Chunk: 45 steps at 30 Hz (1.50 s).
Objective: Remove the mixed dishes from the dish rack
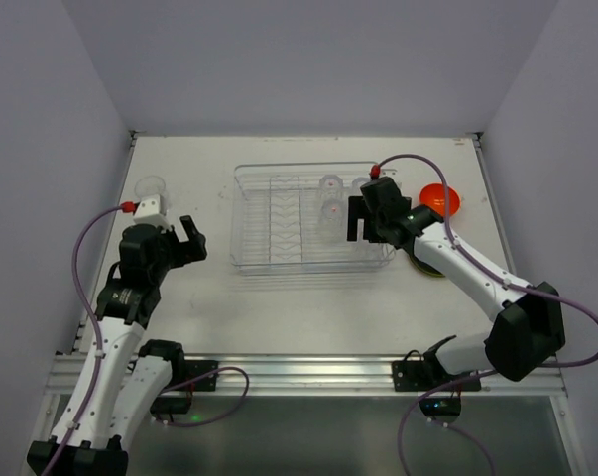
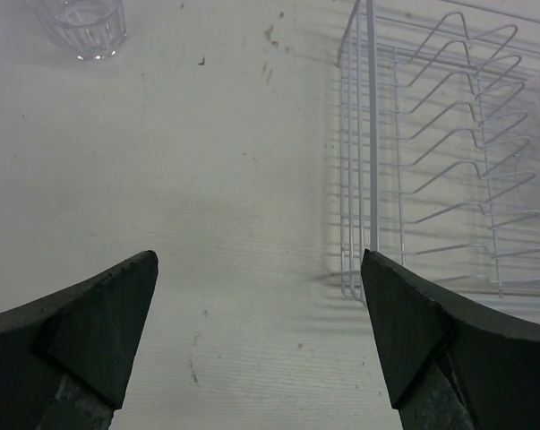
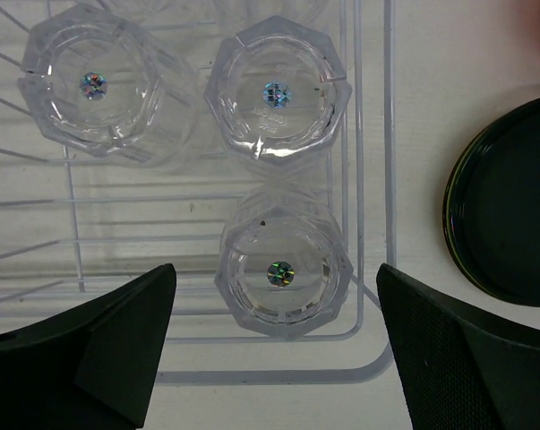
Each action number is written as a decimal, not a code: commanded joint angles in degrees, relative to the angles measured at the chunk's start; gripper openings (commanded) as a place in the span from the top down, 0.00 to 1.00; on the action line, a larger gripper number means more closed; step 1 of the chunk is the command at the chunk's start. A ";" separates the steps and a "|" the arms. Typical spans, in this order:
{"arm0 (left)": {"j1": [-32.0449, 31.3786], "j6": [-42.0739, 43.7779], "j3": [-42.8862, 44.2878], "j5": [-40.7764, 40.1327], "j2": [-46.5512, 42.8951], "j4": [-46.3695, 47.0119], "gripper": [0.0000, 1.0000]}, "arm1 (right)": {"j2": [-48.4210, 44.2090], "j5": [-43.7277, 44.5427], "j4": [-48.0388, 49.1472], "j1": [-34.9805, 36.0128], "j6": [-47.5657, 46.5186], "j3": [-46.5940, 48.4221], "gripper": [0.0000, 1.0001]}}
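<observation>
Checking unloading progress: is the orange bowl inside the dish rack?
No, the orange bowl sits outside the dish rack, beyond its right wall in the top view.

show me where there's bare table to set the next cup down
Bare table lies between the lone cup and the rack, and along the near strip before it. Right of the rack is crowded: bowl, plate.

The tabletop (image 1: 279, 317) is white and flat. Up close, from the left wrist, it has little dark specks (image 2: 270, 34) and faint scratches on it. Three plain walls stand around it: a back wall (image 1: 308, 59), a left wall (image 1: 31, 149) and a right wall (image 1: 576, 119). They look pale purple-grey. A silver metal rail (image 1: 308, 372) runs along the near edge. The light is soft and even, with weak shadows.
</observation>
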 commanded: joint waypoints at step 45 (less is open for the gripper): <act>-2.02 0.28 -0.66 3.08 -4.80 4.19 0.00 | 7.75 9.27 4.17 2.92 15.60 -3.30 0.37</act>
